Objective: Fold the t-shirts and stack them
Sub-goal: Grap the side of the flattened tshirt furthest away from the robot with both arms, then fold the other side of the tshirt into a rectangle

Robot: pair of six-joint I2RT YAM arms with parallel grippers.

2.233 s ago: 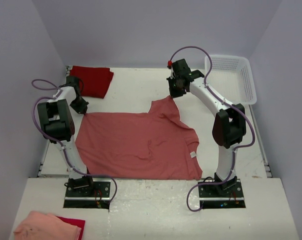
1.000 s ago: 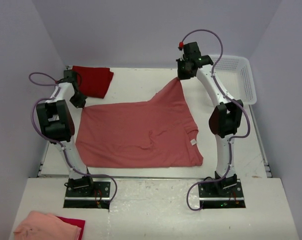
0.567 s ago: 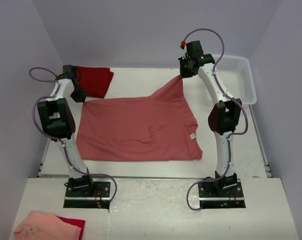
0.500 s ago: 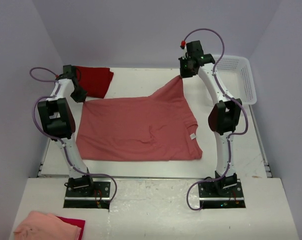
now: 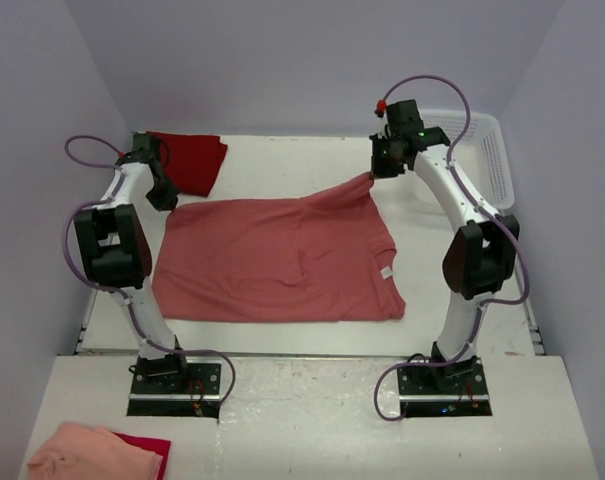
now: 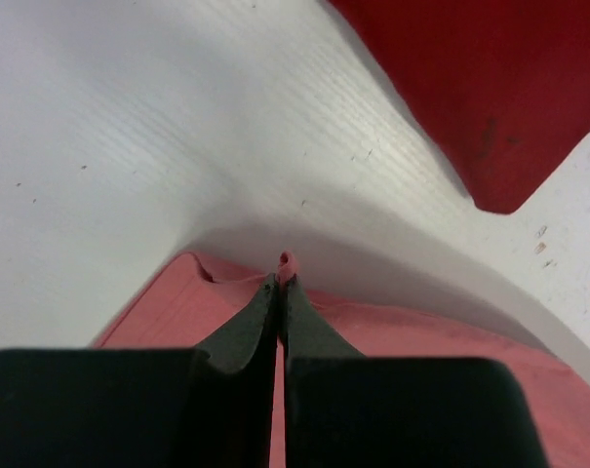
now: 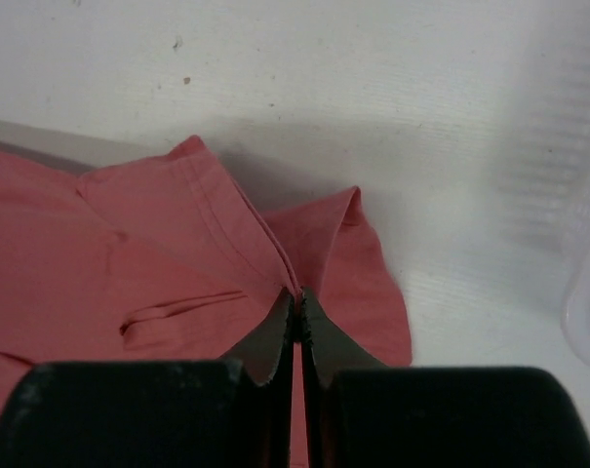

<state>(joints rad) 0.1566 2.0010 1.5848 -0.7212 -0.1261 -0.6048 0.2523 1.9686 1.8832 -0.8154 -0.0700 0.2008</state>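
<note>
Left fingers [image 6: 248, 327] and right fingers [image 7: 267, 336] stay clamped on the salmon-red cloth t-shirt [image 5: 272, 260] — its raised corner (apparently a sleeve) has risen outward, flattening it for folding.

Spread t-shirt [image 5: 282, 262] before folded t-shirt [image 5: 190, 160]

My right gripper [image 7: 296, 297] pinches a raised fold of the salmon t-shirt [image 7: 109, 273]; bare white tabletop [image 7: 373, 88] lies toward twelve o'clock.

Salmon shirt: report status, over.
Both shut on salmon shirt far edge: left gripper, right gripper. Spread out, not yet folded. Crimson shirt also near left gripper.
</note>
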